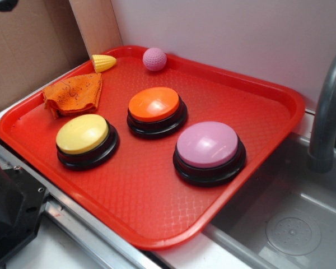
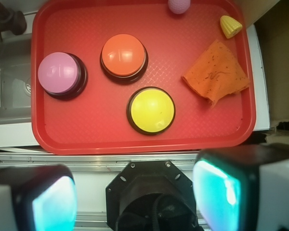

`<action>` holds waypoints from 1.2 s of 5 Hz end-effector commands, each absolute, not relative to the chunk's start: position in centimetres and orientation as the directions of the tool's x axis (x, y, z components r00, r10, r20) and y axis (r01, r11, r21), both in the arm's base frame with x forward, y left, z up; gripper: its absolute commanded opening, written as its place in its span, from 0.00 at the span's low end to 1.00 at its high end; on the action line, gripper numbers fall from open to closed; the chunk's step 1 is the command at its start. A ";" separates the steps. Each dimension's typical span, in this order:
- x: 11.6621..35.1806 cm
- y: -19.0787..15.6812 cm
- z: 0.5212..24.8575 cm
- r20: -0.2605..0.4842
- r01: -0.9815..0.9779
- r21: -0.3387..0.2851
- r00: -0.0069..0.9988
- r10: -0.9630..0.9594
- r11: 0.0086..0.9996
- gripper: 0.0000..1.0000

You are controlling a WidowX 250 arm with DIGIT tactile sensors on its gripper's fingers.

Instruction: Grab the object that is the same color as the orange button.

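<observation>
While the tool (image 2: 135,192) hangs high above the near edge of the tray (image 2: 86,139), its two fingers (image 2: 221,192) stand wide apart with nothing between them, their pads glowing teal in the wrist view; it is well clear of everything on the tray. Taking the orange button (image 1: 154,104) as landmark, it sits near the tray's middle, glossy dome on a black base; the yellow button (image 1: 82,134) stands just beside it toward the tool, and the pink button (image 1: 207,144) beside it on the sink (image 1: 291,224) side, none touching. Away from the sink and well apart from the orange button lies the rag (image 1: 74,94), a crumpled orange cloth with dark specks, flat on the tray close to its rim; just past the rag, in the tray's corner, lies the corn (image 1: 103,63), very near the cloth; the pink ball (image 1: 154,59) rests beyond the orange button at the far rim.
</observation>
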State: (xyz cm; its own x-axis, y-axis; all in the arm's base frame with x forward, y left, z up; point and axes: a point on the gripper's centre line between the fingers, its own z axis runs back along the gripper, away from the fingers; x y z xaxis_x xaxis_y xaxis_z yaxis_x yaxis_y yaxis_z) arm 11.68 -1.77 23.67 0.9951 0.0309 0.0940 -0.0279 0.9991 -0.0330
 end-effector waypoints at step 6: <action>17.8 9.5 13.5 0.008 -0.765 -0.122 0.637 0.771 0.633 1.00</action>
State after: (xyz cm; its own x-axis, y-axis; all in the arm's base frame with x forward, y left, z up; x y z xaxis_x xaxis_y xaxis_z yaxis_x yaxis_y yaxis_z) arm 18.26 8.74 12.45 0.6411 0.7668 -0.0305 -0.7646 0.6348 -0.1118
